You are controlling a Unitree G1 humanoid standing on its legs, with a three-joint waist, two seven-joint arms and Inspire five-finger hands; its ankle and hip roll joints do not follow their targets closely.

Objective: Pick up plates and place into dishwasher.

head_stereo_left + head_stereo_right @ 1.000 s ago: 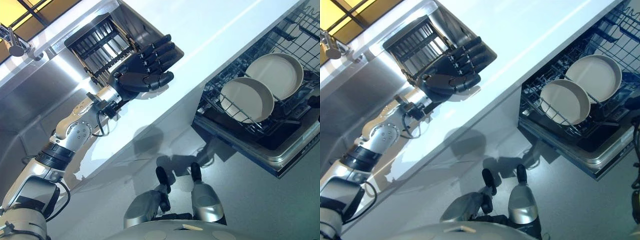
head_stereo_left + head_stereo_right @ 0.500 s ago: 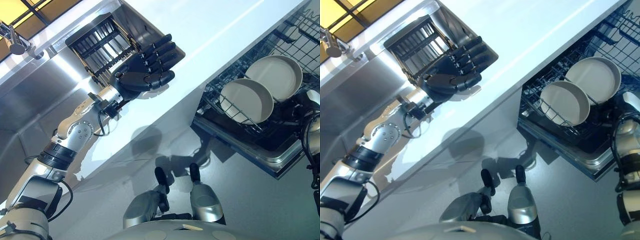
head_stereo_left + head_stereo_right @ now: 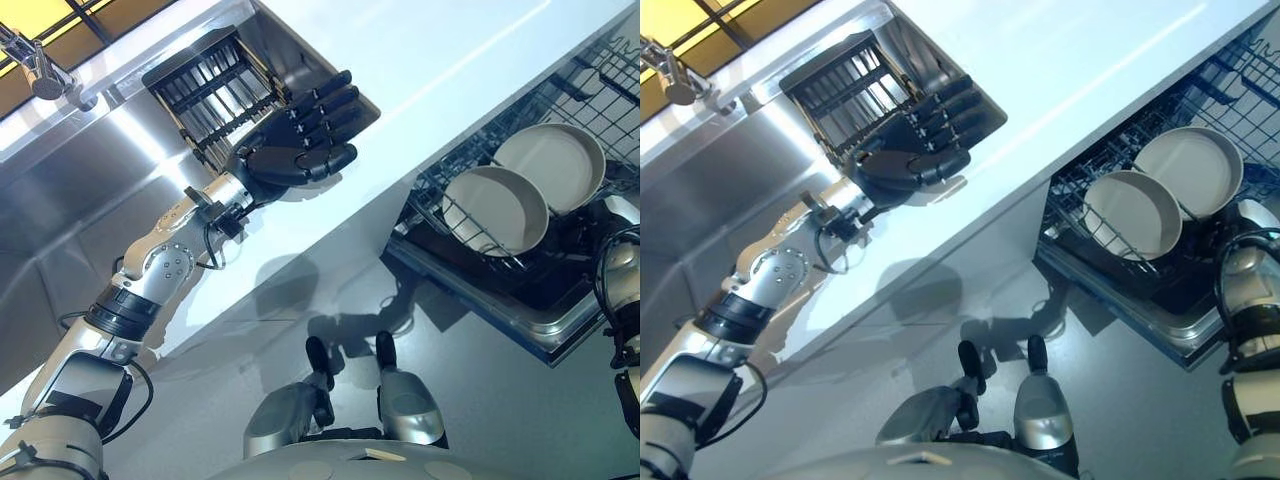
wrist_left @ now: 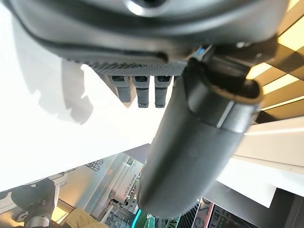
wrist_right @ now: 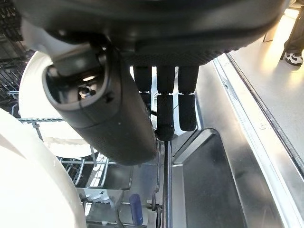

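Two cream plates stand upright side by side in the open dishwasher's lower wire rack: the nearer plate and the farther plate. My right arm comes in at the right edge beside them. In the right wrist view my right hand hangs closed over the rack with its fingers curled and nothing in it, and a plate's rim is close beside it. My left hand is open above the white counter and holds nothing.
A black dish rack sits in the steel sink just behind my left hand, with a tap at the far left. The dishwasher's lowered door juts out over the grey floor. A person's shoe is on the floor.
My right arm has come into view at the right edge next to the plates in the rack. The left hand has kept its open pose over the counter; the camera shifted slightly.
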